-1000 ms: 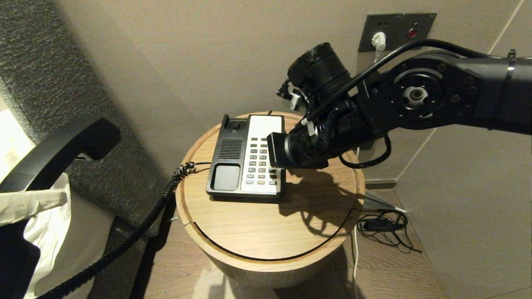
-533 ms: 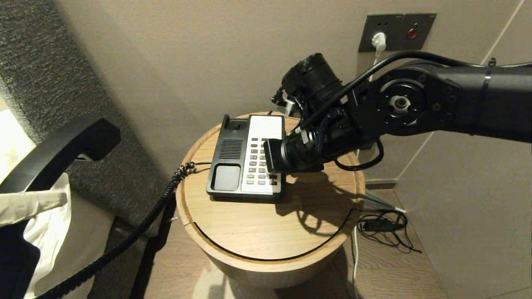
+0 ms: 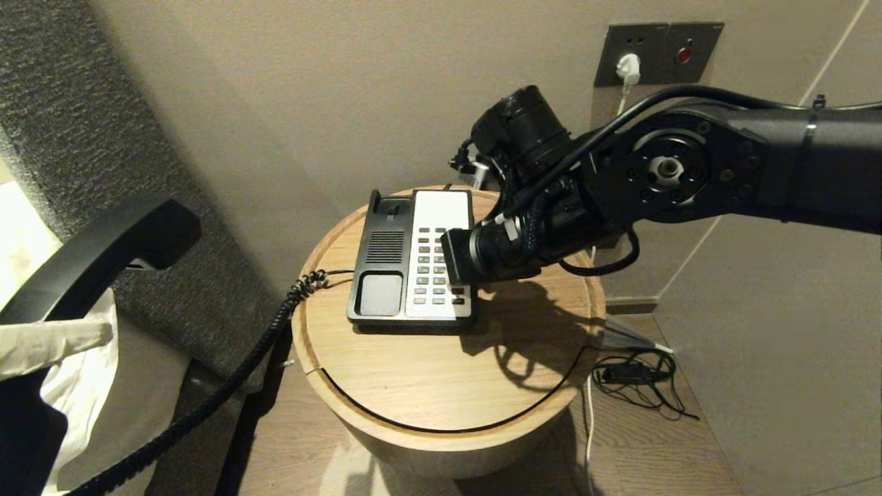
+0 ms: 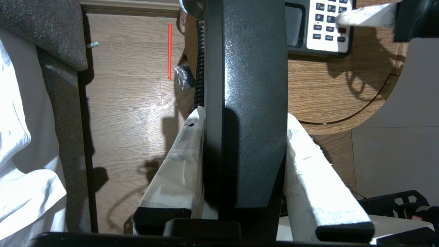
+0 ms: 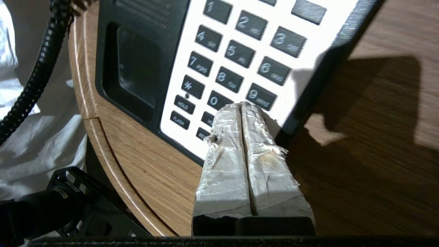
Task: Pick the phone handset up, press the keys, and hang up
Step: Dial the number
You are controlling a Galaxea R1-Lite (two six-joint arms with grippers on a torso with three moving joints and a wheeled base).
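The black phone handset [image 3: 103,255] hangs off the table's left side, gripped by my left gripper [image 4: 244,113], whose white padded fingers [image 4: 178,164] clamp both its sides [image 4: 250,68]. Its coiled cord [image 3: 227,386] runs to the phone base [image 3: 382,275] on the table. My right gripper [image 5: 241,107] is shut, its tips pressed together and resting on the keys [image 5: 236,55] in the lower rows just below the 9 and 0. In the head view the right wrist [image 3: 482,251] covers the right edge of the keys [image 3: 431,265]. The red button is visible.
The phone stands on a round wooden side table [image 3: 441,393] against the wall. A wall socket panel [image 3: 654,52] is behind the right arm. Loose cables [image 3: 634,379] lie on the floor at right. A grey headboard [image 3: 62,103] and white bedding [image 3: 76,399] are at left.
My right gripper has barely moved. The phone base has shifted slightly on the table. The left gripper and handset have not moved.
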